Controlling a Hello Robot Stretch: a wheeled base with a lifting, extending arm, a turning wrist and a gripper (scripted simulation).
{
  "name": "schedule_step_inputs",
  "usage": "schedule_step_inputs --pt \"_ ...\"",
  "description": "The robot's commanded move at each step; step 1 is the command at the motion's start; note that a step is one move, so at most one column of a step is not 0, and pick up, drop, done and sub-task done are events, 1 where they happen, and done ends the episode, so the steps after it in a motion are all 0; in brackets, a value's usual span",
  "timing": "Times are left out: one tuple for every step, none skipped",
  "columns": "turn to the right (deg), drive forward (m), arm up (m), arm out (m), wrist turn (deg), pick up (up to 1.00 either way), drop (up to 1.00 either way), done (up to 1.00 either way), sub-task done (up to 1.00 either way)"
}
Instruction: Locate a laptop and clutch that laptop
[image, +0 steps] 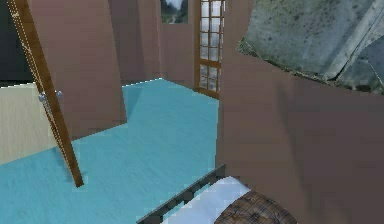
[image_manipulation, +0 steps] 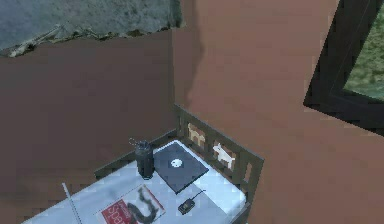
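Brown-walled bedroom, turquoise floor, a bed in the corner near a window.
A flat dark laptop lies closed on the bed's white cover, close to the headboard with animal figures. A dark flask stands just beside it, and a red booklet and a small dark thing lie nearer. The claw's state cannot be told.

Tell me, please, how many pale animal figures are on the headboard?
2: one animal figure on the headboard's left panel, the other on the panel right of it; none seems hidden.
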Motion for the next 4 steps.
schedule_step_inputs --pt "0.0 0.0 0.0 0.44 0.0 0.0 0.0 0.0 0.0" --pt "0.0 0.0 0.0 0.0 45.0 0.0 0.0 0.0 0.0" --pt "0.0 0.0 0.0 0.0 45.0 0.0 0.0 0.0 0.0" --pt "0.0 0.0 0.0 0.0 45.0 0.0 0.0 0.0 0.0"
